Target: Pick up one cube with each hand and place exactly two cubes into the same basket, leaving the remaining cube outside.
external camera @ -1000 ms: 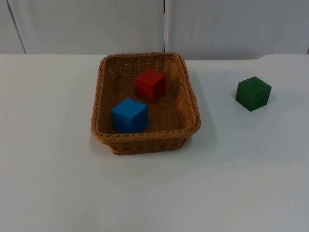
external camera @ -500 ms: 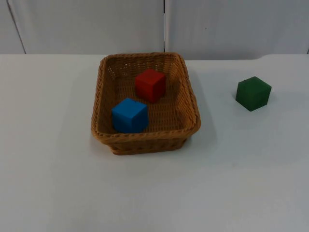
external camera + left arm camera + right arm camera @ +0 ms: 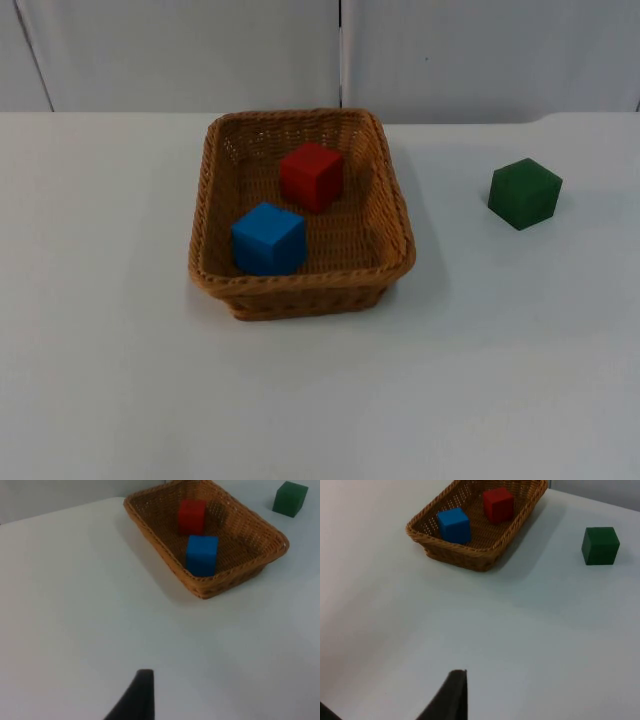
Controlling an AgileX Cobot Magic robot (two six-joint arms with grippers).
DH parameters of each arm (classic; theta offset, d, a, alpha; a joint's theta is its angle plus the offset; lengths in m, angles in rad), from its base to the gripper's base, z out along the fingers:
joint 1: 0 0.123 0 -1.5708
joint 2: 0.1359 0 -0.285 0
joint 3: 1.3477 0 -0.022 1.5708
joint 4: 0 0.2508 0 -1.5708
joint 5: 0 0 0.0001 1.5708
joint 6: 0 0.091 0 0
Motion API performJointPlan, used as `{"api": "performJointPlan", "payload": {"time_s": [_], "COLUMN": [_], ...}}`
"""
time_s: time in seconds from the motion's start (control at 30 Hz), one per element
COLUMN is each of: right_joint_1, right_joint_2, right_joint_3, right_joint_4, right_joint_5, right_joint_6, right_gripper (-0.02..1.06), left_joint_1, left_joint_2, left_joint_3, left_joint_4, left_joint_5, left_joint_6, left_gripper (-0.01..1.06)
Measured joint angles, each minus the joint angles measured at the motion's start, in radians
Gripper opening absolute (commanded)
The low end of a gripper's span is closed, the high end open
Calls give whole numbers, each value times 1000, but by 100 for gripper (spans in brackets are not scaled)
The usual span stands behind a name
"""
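The white table (image 3: 110, 380) carries a woven basket (image 3: 397, 215) that sits well ahead of both grippers. Inside it, the red cube (image 3: 311, 176) rests toward the far wall and the blue cube (image 3: 268, 238) against the near wall, the two close but apart. The green cube (image 3: 525, 192) stands on the table outside the basket, well away from it.

One fingertip of the left gripper (image 3: 135, 700) hangs above bare table, touching nothing; whether its fingers are apart or together cannot be told. The right gripper (image 3: 451, 697) likewise shows one fingertip over bare table, holding nothing, its fingers open.
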Motion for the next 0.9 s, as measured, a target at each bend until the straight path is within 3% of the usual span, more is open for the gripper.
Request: {"api": "performJointPlan", "payload": {"time_s": [0.9], "right_joint_1": [0], "right_joint_2": [0], "right_joint_3": [0], "right_joint_4": [2], "right_joint_5": [0], "right_joint_6": [2], "right_gripper": [105], "left_joint_1": [0], "left_joint_2": [0], "left_joint_3": [0], "left_joint_4": [-5], "left_joint_5": [0], "left_joint_6": [2], "left_gripper": [105]}}
